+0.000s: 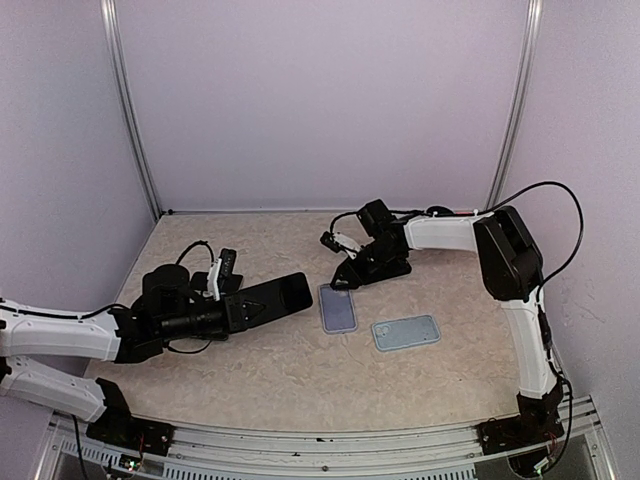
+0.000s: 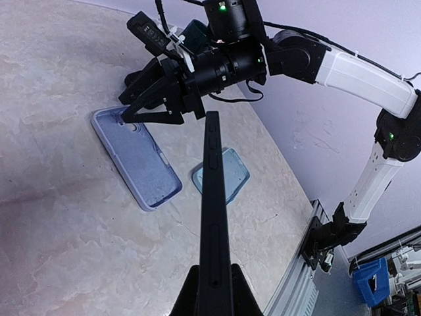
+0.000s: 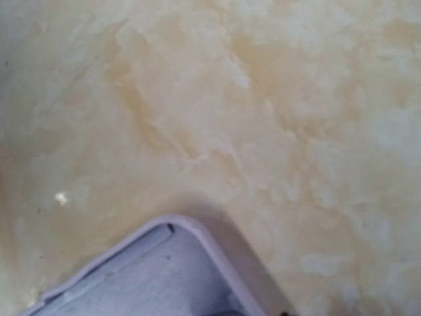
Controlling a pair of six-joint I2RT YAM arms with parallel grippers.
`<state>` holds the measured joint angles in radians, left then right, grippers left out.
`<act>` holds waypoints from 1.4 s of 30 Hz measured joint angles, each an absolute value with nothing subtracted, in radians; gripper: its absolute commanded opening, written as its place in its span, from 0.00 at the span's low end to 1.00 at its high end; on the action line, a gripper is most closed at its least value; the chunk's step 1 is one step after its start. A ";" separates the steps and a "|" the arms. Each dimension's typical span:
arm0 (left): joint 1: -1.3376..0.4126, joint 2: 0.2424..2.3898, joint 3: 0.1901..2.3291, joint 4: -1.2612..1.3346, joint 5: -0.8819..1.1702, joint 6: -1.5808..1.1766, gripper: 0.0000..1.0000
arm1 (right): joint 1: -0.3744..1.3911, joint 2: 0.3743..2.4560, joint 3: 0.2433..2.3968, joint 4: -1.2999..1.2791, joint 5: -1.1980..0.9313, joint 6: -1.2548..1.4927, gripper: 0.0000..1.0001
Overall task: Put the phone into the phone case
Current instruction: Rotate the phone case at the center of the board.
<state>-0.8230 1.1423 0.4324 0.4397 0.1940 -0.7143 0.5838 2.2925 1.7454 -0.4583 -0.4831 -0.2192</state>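
The beige, marbled counter (image 1: 250, 380) carries two things lying flat, near each other but not touching: a lavender phone case (image 1: 338, 308) towards the middle, its hollow side up, and a pale blue case (image 1: 406, 333) to its right, closer to the front edge.

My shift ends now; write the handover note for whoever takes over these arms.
Left gripper: shut on the black phone, held beside the lilac case.
Right gripper: down at that case's far end; unclear whether it grips.
The lilac case lies empty, open side up; a blue case lies beside it, on the right arm's side.
Done: phone in hand. Left: seat it in the case.
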 measured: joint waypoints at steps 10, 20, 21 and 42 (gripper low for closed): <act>-0.823 1.168 0.432 0.441 0.194 -0.719 0.00 | 0.583 2.296 1.773 -0.451 -0.447 -0.221 0.44; -0.823 1.184 0.430 0.456 0.194 -0.726 0.00 | 0.583 2.336 1.778 -0.452 -0.437 -0.223 0.33; -0.823 1.185 0.429 0.459 0.194 -0.728 0.00 | 0.583 2.336 1.778 -0.452 -0.437 -0.223 0.30; -0.823 1.217 0.402 0.503 0.194 -0.736 0.00 | 0.583 2.297 1.708 -0.396 -0.394 -0.179 0.00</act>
<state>-0.8230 1.2167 0.4023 0.5034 0.1940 -0.7357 0.5831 2.2974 1.7084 -0.3962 -0.3939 -0.1795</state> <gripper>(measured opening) 0.074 0.014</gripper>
